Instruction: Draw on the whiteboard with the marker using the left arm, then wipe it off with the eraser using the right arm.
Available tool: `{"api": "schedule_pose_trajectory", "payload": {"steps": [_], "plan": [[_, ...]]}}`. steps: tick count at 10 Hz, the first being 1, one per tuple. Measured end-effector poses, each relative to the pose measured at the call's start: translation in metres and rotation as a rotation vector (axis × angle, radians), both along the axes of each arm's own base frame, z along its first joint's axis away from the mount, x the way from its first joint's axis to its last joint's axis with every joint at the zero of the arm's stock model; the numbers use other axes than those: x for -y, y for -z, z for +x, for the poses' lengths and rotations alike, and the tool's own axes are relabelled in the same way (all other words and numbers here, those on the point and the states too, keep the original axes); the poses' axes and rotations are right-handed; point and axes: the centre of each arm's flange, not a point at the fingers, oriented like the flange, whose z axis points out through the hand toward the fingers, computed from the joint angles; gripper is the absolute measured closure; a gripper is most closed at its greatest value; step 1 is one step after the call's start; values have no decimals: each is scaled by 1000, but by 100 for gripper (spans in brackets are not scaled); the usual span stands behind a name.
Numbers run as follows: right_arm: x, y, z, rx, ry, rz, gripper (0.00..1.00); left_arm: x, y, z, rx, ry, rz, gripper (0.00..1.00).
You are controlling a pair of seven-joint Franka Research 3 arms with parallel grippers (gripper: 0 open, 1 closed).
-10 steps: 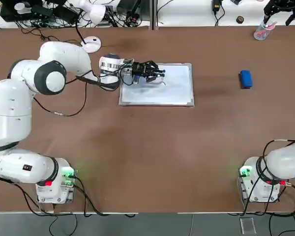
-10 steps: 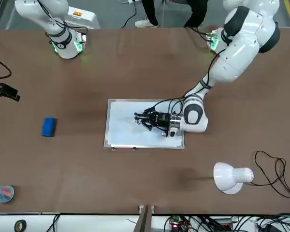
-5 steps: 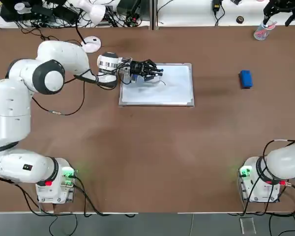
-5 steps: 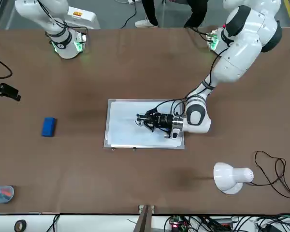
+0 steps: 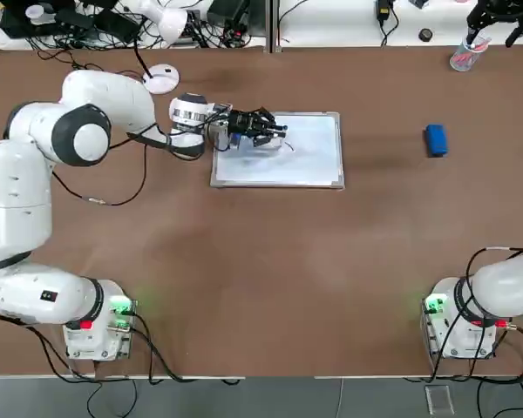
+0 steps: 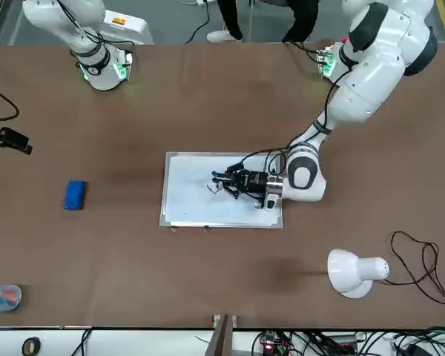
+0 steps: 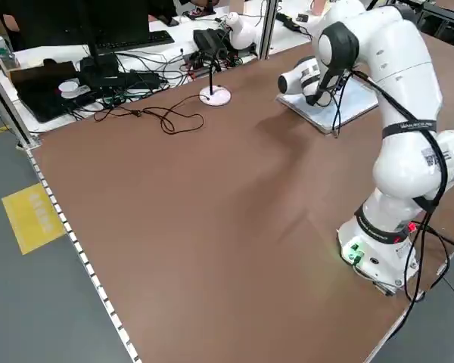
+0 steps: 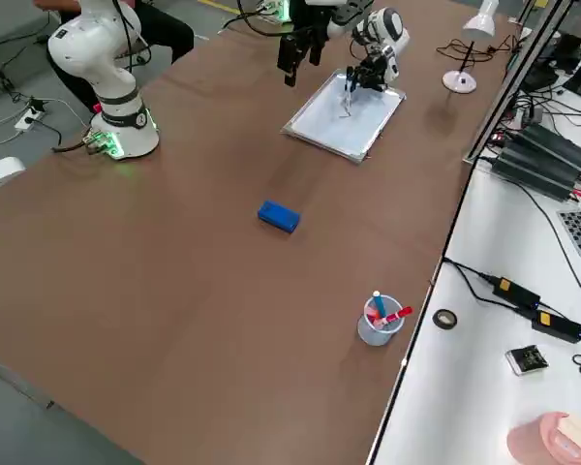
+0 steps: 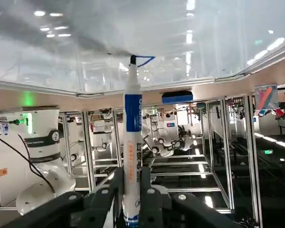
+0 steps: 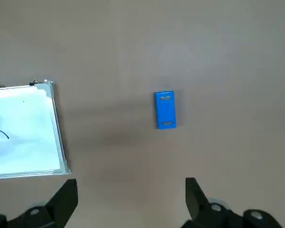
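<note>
Slim white marker with a blue label band and dark tip point(image 9: 132, 142): over the flat white rectangular board in its thin silver-grey frame point(image 5: 321, 164), tip at the surface, beside a short bent blue stroke point(image 9: 146, 58). Cannot tell for certain whether the tip is pressing at this instant. Marker is pinched between the left gripper's black fingers point(image 9: 146, 190); gripper sits over the board's left-hand part as the robot faces it. Step in hand, as I judge it: drawing, at an early stage, only a small open line being down. Next move: carry the line on with light, even contact, then lift the marker well away to make room for wiping. Risk: too much push could skid the board or twist the marker in its grip. Board lies flat on the brown bench point(image 5: 270, 279). To the board's right and well apart from it, small bright blue rectangular eraser point(image 5: 436, 140), flat on the bench, untouched. Right gripper point(image 10: 132, 204) waits above the bench on the eraser's side, fingers spread, nothing between them; its turn should come once the drawing is done.
</note>
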Motion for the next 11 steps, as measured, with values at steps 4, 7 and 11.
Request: {"api": "schedule_pose_trajectory", "payload": {"steps": [4, 7, 11], "plan": [[0, 0, 0, 0, 0, 0, 0, -12, -4, 4, 9, 23, 27, 82], [0, 0, 0, -2, 0, 0, 0, -17, -8, 11, 33, 39, 43, 82], [0, 1, -1, -8, -1, 0, 0, -27, -16, 31, 19, 34, 89, 82]]}}
